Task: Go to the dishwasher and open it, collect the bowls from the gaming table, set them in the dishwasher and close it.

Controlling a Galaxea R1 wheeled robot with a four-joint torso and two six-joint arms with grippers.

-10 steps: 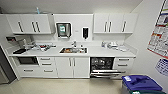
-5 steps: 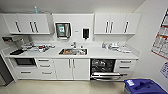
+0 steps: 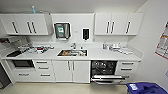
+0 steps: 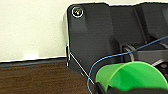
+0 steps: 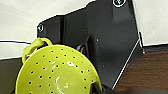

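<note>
The open dishwasher (image 3: 106, 72) looms nearer than a second ago, each gripper apparently holding a bowl, finger spread unclear.

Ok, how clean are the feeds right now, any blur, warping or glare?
Head view: soft, wide-angle bowing of the cabinets, dishwasher interior dark. Left wrist view: green bowl blurred up close. Right wrist view: small glare spots inside the yellow-green bowl.

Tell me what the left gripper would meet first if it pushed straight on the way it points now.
Likely the large black body in front of the white wall: past the bright green bowl at the left gripper, it fills much of the view. Depth is unclear.
</note>
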